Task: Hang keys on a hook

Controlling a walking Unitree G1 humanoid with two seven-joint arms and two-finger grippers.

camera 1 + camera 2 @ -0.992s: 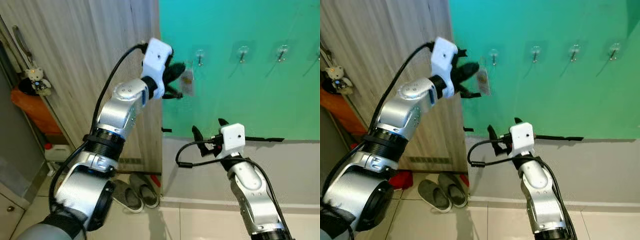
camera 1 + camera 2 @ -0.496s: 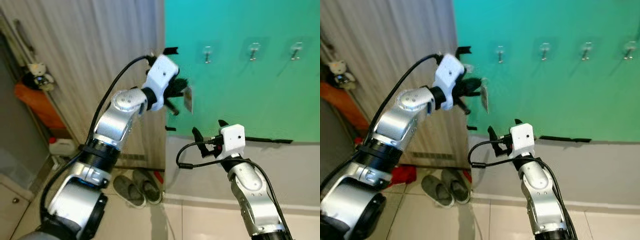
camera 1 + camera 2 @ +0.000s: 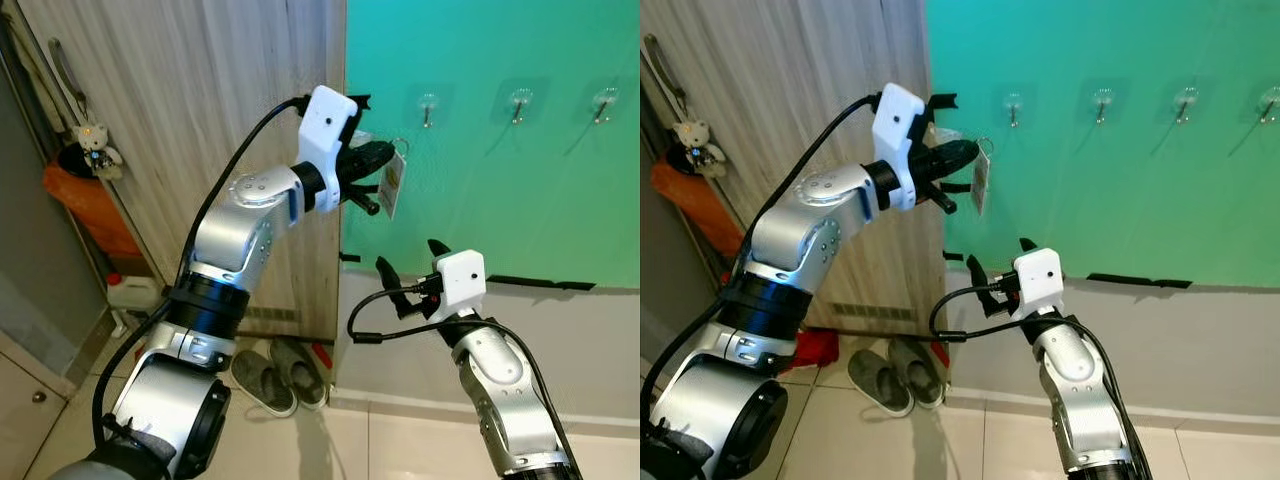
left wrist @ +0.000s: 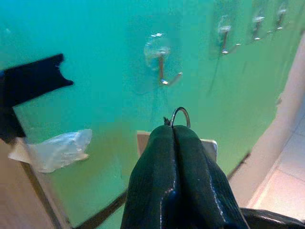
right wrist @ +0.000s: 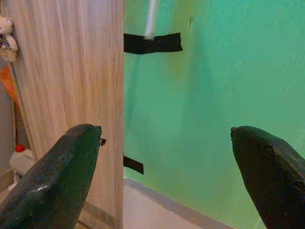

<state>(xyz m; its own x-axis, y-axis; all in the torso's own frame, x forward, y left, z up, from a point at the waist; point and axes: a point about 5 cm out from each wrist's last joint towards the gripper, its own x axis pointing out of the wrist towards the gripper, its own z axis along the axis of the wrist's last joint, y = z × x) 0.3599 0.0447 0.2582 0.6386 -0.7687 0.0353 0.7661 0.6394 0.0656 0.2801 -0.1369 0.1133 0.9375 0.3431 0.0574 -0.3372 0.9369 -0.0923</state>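
Left gripper point(image 3: 385, 168): raised to the green wall point(image 3: 500, 200), just below and to the left of the nearest hook; its two black fingers point(image 4: 174, 157) are pressed tight together, clenched on the keys.
Keys point(image 3: 392, 183): held at the tips of the left fingers; a small metal ring point(image 4: 179, 116) sticks out past the fingertips and a pale rectangular tag point(image 3: 981, 183) hangs from it. In the left wrist view the ring sits close under the hook but apart from it, not on it.
Hook point(image 4: 164, 71): a small metal hook on a clear round pad stuck to the green wall, the leftmost of a row; more hooks of the same kind point(image 3: 517, 103) run along the wall to the right at the same height.
Right gripper point(image 3: 410, 270): held lower, in front of the wall's green and grey border, well below the keys; its fingers point(image 5: 62, 176) are spread wide apart with nothing between them.
Wall: bright green above, grey below, with strips of black tape point(image 5: 152, 43) at the edge.
Wooden panel point(image 3: 200, 120): pale, grained, standing to the left of the green wall.
Floor: light tiles, with a pair of grey slippers point(image 3: 280, 372) at the foot of the panel.
Far left: a small plush toy point(image 3: 93, 145) hangs above something orange point(image 3: 85, 205), with a white jug point(image 3: 130, 292) on the floor below.
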